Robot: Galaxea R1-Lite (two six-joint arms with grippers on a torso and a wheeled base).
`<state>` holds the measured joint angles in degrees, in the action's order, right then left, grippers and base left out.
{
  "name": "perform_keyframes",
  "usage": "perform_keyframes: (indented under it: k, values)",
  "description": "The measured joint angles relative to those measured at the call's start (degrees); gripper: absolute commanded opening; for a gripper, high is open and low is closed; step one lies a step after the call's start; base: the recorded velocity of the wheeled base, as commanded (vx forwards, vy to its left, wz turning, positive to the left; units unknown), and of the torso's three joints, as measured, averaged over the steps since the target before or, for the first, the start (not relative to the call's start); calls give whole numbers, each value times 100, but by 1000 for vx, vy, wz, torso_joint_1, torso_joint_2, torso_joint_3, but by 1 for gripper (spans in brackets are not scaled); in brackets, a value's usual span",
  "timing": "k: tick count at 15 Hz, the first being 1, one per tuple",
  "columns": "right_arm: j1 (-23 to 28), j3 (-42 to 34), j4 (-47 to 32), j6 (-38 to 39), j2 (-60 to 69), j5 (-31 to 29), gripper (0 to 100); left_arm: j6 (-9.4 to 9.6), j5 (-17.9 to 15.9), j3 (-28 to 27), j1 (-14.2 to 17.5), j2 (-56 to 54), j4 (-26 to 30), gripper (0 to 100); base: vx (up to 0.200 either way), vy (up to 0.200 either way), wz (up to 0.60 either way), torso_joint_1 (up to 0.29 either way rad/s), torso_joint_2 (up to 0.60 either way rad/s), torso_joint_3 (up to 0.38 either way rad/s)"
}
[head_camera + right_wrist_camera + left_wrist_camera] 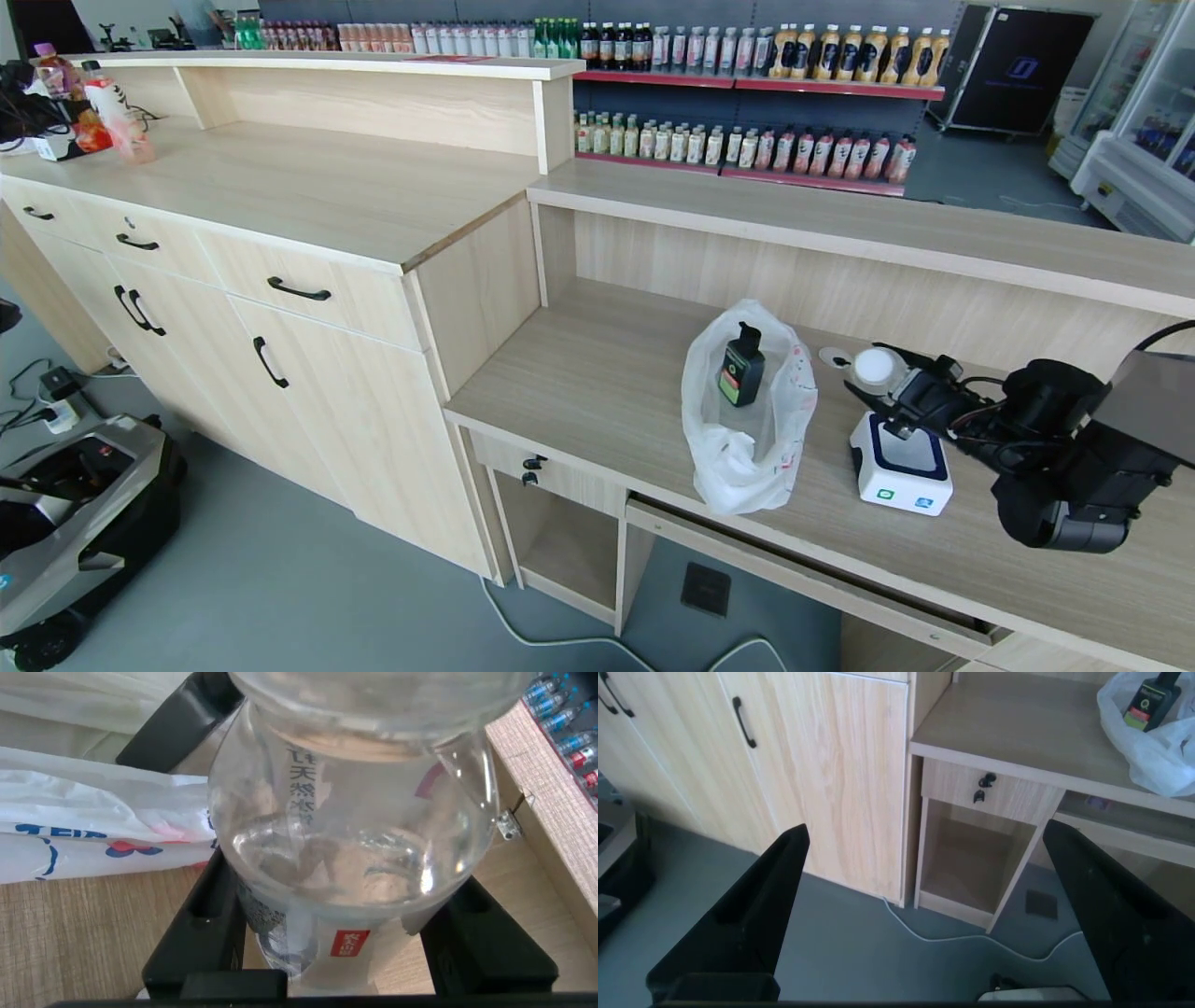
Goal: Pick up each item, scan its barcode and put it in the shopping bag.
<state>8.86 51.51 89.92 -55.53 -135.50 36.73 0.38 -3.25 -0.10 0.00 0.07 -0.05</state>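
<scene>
A white plastic shopping bag (pixel 747 439) stands open on the low desk, with a dark pump bottle (pixel 742 371) inside it. Right of the bag sits a white and blue scanner (pixel 902 464). My right gripper (pixel 896 397) hangs just above the scanner, shut on a clear bottle (pixel 875 369) with a white cap. In the right wrist view the clear bottle (pixel 355 840) sits between the black fingers (pixel 201 924), and the bag (pixel 84 812) lies beyond it. My left gripper (pixel 924 915) is open and holds nothing, high over the floor in front of the desk, with the bag (pixel 1158 737) far off.
A taller counter (pixel 308 187) with drawers stands to the left, with a few bottles (pixel 112 107) at its far end. Drink shelves (pixel 747 93) line the back wall. The desk has a keyed drawer (pixel 534 464) and a pull-out tray (pixel 794 569) below its front edge.
</scene>
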Motion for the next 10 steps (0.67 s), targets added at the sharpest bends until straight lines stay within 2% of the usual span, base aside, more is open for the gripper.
perform_keyframes:
  k: [10]
  values:
    - [34, -274, -1, 0, 324, -4, 0, 0, 2, 0, 0, 0, 0, 100, 0, 0, 0, 0, 0, 0]
